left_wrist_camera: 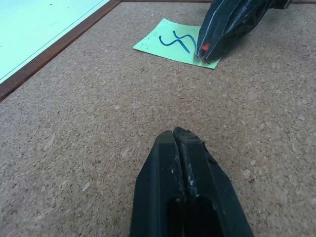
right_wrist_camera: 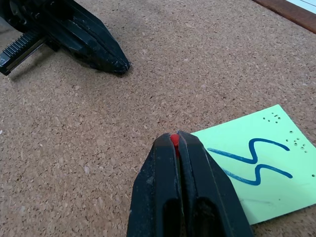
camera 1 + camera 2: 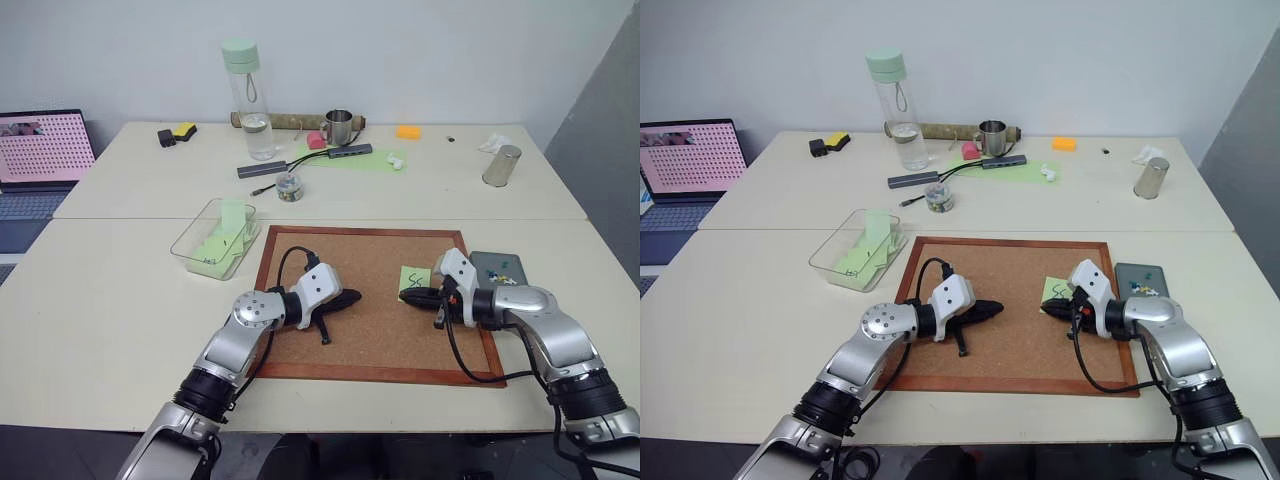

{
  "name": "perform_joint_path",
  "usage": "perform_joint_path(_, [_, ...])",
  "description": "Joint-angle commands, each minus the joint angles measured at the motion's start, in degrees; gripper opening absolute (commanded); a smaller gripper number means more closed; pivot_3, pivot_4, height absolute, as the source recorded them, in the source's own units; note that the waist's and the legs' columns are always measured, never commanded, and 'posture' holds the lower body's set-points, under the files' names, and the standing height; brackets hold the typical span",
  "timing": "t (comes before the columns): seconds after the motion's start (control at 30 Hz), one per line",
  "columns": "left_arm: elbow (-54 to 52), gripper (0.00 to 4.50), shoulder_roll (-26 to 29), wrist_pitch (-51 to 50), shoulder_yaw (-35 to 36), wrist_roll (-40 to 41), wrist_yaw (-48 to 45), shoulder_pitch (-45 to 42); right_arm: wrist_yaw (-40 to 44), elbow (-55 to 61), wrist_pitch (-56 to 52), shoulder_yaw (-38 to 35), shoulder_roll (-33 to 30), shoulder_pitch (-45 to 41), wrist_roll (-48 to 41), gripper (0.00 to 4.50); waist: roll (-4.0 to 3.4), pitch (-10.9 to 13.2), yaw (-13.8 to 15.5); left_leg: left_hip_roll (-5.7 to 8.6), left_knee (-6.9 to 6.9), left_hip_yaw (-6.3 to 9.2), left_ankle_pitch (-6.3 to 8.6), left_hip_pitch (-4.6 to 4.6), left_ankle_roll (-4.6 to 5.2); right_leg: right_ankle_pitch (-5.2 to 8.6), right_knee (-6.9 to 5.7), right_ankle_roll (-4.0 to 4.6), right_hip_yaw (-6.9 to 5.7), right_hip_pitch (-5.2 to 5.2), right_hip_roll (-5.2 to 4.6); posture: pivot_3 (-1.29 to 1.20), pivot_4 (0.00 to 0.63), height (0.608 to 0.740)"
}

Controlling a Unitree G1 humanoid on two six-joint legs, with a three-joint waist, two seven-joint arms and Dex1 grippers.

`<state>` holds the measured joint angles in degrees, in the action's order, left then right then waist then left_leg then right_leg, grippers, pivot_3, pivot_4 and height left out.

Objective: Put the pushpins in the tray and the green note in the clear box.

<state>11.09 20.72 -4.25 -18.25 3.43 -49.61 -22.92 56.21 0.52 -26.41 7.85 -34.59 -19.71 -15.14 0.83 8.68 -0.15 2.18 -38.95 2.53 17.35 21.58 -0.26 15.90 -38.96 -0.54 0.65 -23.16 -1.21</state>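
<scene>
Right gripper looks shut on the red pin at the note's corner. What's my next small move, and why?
Probably lift the right gripper straight off the corkboard. Red pushpin shows between its shut fingertips at the green note corner; the note still lies flat, so pull gently.

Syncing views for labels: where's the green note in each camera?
Left eye: green note on the corkboard, near its right edge, at the right gripper.
Right eye: same spot, just left of the tray.
Left wrist: far across the cork, right gripper's tip on its corner.
Right wrist: beside the shut jaws.
Shared landmark: the note's squiggle.
</scene>
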Motion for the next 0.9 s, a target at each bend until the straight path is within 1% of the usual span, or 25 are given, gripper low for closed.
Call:
perform_joint_path(0.03, [3.18,0.00,-0.07,-2.04,-0.68,-1.37,0.40,1.63,2.44,7.73,0.99,-2.84,-1.45,-2.26,-3.58,0.05,-0.01,0.00,0.01,0.00,0.00,0.00,0.00,0.00,0.00,0.00,0.00,0.00,0.00,0.00,0.00,0.00,0.150,0.740])
perform_joint_path(0.13, [1.39,0.00,-1.72,-5.37,2.15,2.03,1.31,0.86,3.47,10.18,2.97,-2.49,-3.45,-2.71,-2.44,0.05,0.00,0.00,0.06,0.00,-0.01,0.02,0.00,-0.01,0.00,0.00,0.00,0.00,-0.01,0.01,0.00,0.00,0.150,0.740])
perform_joint_path(0.17, [-0.42,0.00,-2.91,-9.10,4.49,5.53,1.78,0.53,3.93,10.71,4.80,-2.01,-4.32,-2.72,-1.22,0.05,0.01,-0.01,0.07,0.01,-0.01,0.03,0.00,-0.01,0.00,0.00,0.00,0.00,-0.02,0.02,0.00,0.00,0.150,0.740])
perform_joint_path(0.23, [-4.29,0.38,-4.56,-16.50,9.49,12.80,2.47,-0.63,4.62,11.29,9.07,-0.86,-6.00,-2.61,1.65,0.00,0.05,0.02,0.26,0.03,-0.04,0.06,0.00,0.02,0.00,0.00,0.01,-0.01,-0.05,0.04,-0.02,0.00,0.150,0.740])
perform_joint_path(0.27, [-6.28,0.41,-5.15,-20.55,11.95,16.81,2.63,-1.11,4.71,11.40,11.03,-0.49,-6.46,-2.53,2.68,0.00,0.11,0.06,0.20,0.04,-0.08,0.11,0.00,0.08,0.00,0.00,0.01,-0.02,-0.10,0.01,-0.02,0.00,0.150,0.740])
perform_joint_path(0.3, [-8.03,0.68,-5.56,-24.06,13.79,20.06,2.74,-1.30,4.75,11.42,12.66,-0.23,-6.73,-2.50,3.46,0.00,0.14,0.09,0.14,0.03,-0.09,0.13,0.00,0.15,0.00,0.00,0.01,-0.02,-0.11,-0.04,-0.02,0.00,0.150,0.740])
perform_joint_path(0.37, [-10.29,0.96,-5.99,-28.71,15.75,23.79,3.02,-1.32,4.75,11.25,14.73,0.10,-6.98,-2.51,4.26,0.00,0.21,0.16,0.04,0.03,-0.09,0.15,0.00,0.17,0.00,0.00,0.00,-0.02,-0.14,-0.07,-0.02,0.00,0.150,0.740])
perform_joint_path(0.47, [-15.21,1.50,-7.17,-38.67,18.72,32.94,3.55,0.52,4.44,10.85,19.69,0.71,-6.72,-3.37,6.38,0.00,0.23,0.17,0.04,0.02,-0.08,0.18,-0.03,0.20,-0.05,0.00,0.02,-0.02,-0.17,-0.09,-0.02,0.00,0.150,0.740])
perform_joint_path(0.5, [-16.46,1.82,-7.70,-41.18,19.34,35.24,3.98,1.26,4.34,10.67,20.88,0.84,-6.38,-3.69,6.76,0.00,0.23,0.17,0.05,0.02,-0.08,0.18,-0.03,0.20,-0.06,0.00,0.03,-0.02,-0.16,-0.09,-0.02,0.00,0.150,0.740])
perform_joint_path(0.6, [-18.26,2.30,-10.04,-45.38,20.74,39.53,6.66,2.68,4.56,9.92,23.90,1.56,-6.02,-4.54,8.05,0.00,0.23,0.17,0.05,0.02,-0.08,0.19,-0.04,0.19,-0.08,0.00,0.03,-0.02,-0.16,-0.08,-0.03,0.00,0.150,0.740])
perform_joint_path(0.7, [-18.18,2.93,-12.26,-47.35,22.07,42.09,9.30,2.87,4.99,9.78,24.89,1.91,-6.02,-5.35,8.34,0.00,0.27,0.19,0.08,0.03,-0.08,0.21,-0.07,0.18,-0.12,0.00,0.03,-0.02,-0.17,-0.08,-0.03,0.00,0.150,0.740])
perform_joint_path(0.73, [-17.51,3.00,-13.15,-47.47,22.41,42.48,10.11,2.68,5.23,10.19,24.48,1.97,-6.04,-5.63,8.02,0.00,0.27,0.19,0.09,0.03,-0.09,0.21,-0.07,0.18,-0.12,0.00,0.03,-0.02,-0.17,-0.07,-0.03,0.00,0.150,0.740])
perform_joint_path(0.77, [-16.62,3.27,-14.06,-47.45,22.73,42.78,10.92,2.39,5.50,10.78,24.02,2.04,-6.04,-5.87,7.66,0.00,0.28,0.19,0.11,0.03,-0.08,0.20,-0.08,0.18,-0.15,0.00,0.03,-0.02,-0.16,-0.06,-0.03,0.00,0.150,0.740])
perform_joint_path(0.8, [-15.81,3.39,-14.87,-47.29,22.98,43.01,11.63,2.04,5.73,11.31,23.67,2.14,-6.03,-6.05,7.43,0.00,0.28,0.20,0.14,0.04,-0.09,0.20,-0.12,0.18,-0.21,0.00,0.03,-0.02,-0.16,-0.06,-0.03,0.00,0.150,0.740])
perform_joint_path(0.87, [-14.51,3.87,-16.15,-46.61,23.28,42.91,12.87,1.20,6.11,11.90,23.46,2.38,-6.00,-6.32,7.29,0.00,0.28,0.19,0.19,0.04,-0.09,0.19,-0.14,0.18,-0.25,0.00,0.04,-0.02,-0.16,-0.05,-0.04,0.00,0.150,0.740])
perform_joint_path(0.9, [-13.90,3.97,-16.83,-46.33,23.45,43.04,13.34,0.60,6.27,12.25,23.27,2.54,-5.96,-6.46,7.25,0.00,0.28,0.20,0.19,0.05,-0.10,0.20,-0.15,0.18,-0.26,0.00,0.04,-0.02,-0.16,-0.05,-0.04,0.00,0.150,0.740])
